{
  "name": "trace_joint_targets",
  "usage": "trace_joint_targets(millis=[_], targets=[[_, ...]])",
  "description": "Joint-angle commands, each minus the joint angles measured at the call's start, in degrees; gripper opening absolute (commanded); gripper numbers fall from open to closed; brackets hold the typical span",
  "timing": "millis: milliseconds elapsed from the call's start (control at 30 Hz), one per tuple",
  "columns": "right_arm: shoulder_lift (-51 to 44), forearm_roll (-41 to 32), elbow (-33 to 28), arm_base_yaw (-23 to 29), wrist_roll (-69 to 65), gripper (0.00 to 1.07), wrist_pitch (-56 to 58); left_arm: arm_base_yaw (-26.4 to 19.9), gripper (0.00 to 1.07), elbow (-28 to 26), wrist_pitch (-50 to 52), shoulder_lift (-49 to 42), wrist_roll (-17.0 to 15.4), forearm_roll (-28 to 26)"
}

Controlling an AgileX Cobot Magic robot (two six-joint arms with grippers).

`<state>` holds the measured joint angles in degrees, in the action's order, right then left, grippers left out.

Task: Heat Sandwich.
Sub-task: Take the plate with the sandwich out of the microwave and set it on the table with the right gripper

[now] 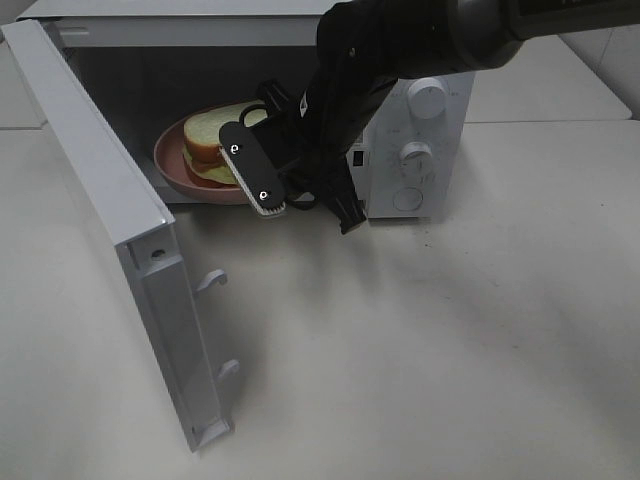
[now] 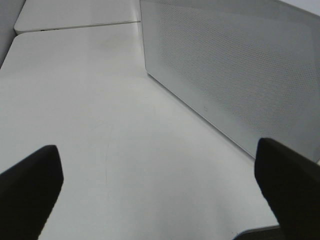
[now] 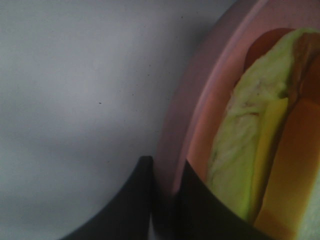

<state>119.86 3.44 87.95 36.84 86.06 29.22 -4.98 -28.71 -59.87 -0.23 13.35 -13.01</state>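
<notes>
The microwave door (image 1: pixel 130 240) is standing nearest the camera, swung fully outward on the left of the exterior view, and it is being left that way so the oven mouth stays reachable. Its latch hooks are pointing sideways to the right, above the table (image 1: pixel 450 350), which is carrying the whole appliance.

Beside that door, the left claw (image 2: pixel 160 190) is idling with its two dark fingers (image 2: pixel 30 185) spread wide and gripping nothing; its wrist view is showing only bare table and the perforated door panel (image 2: pixel 230 70), so it is probably waiting to push the door shut once the cavity is free.

Moving right, the pink plate (image 1: pixel 180 165) is sitting inside the microwave (image 1: pixel 400 120) cavity, and the sandwich (image 1: pixel 215 140) is lying on it, well within the rim. Carrying the food by its plate is sparing the bread from being squeezed.

The right claw (image 1: pixel 262 165) is reaching into the opening from the upper right, and its fingers are pinching the plate's rim (image 3: pixel 172 150) narrowly between them, one finger outside and one inside the lip. Whether the plate is already bearing fully on the oven floor I cannot tell. To my judgement, the loading step is nearly finished, with letting go, closing the door and setting the dials (image 1: pixel 428 98) left to do.
</notes>
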Motion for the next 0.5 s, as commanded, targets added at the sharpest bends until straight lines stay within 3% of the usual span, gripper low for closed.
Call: trace_joint_targets(millis=[33, 500], targets=[[-2.9, 0.7, -2.0, 0.2, -0.2, 0.00, -0.6, 0.0, 1.01, 0.1, 0.3, -1.5, -0.3, -0.1], [-8.3, 0.6, -8.5, 2.0, 1.1, 0.00, -1.7, 0.0, 1.01, 0.1, 0.3, -1.5, -0.3, -0.1]])
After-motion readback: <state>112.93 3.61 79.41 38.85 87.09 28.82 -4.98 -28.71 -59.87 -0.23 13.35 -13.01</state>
